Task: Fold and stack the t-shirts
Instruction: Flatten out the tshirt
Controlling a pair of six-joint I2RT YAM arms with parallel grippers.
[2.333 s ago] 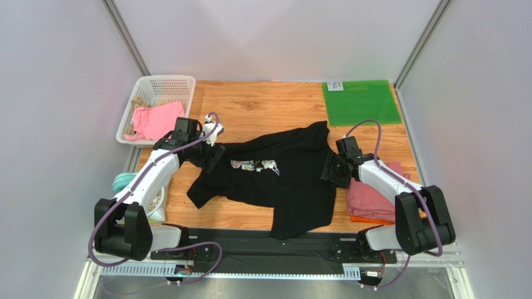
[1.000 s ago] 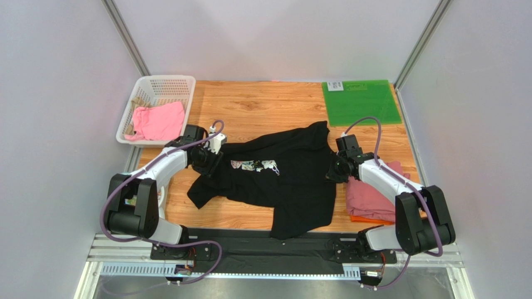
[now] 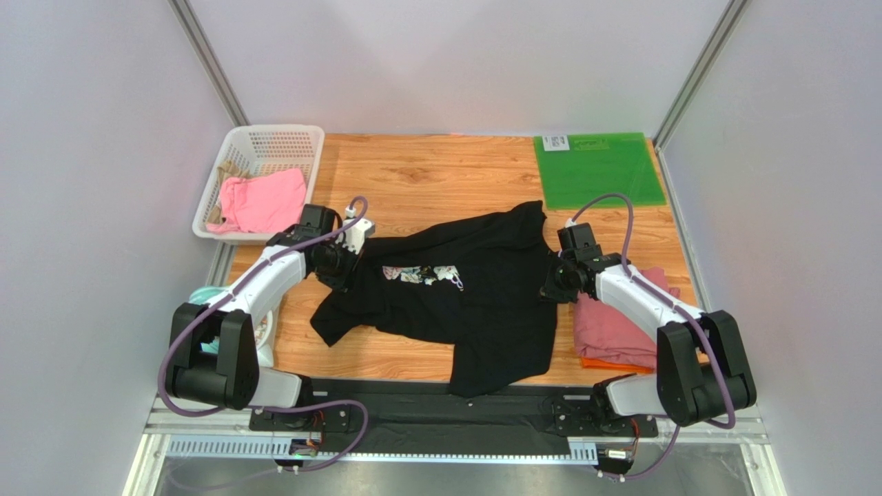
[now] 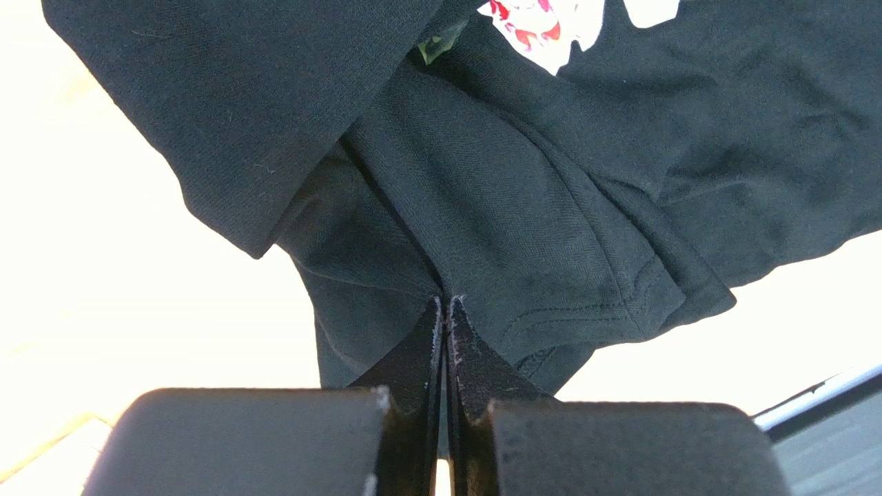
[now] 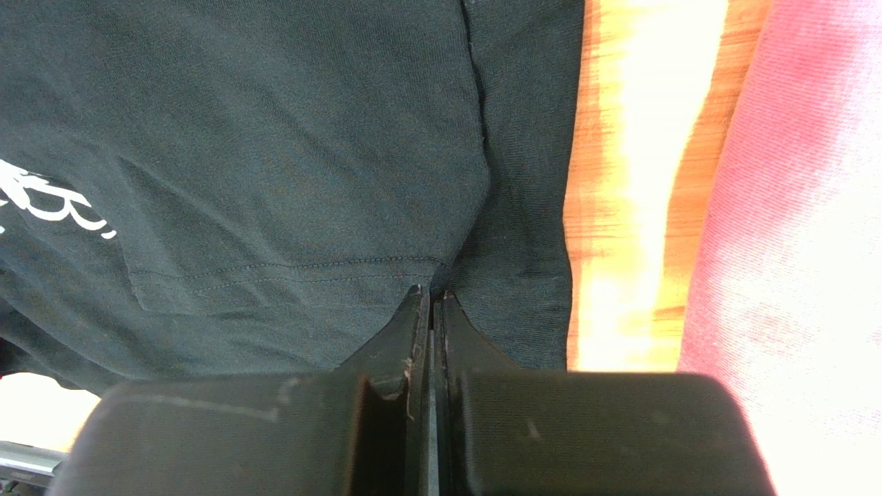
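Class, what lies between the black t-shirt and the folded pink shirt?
A bare strip of wooden table separates black t-shirt from pink shirt (right wrist view).

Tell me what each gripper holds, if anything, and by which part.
Both hold the black t-shirt. The left gripper pinches a fold beside a stitched hem at its left end; the right gripper pinches its right edge, by a seam.
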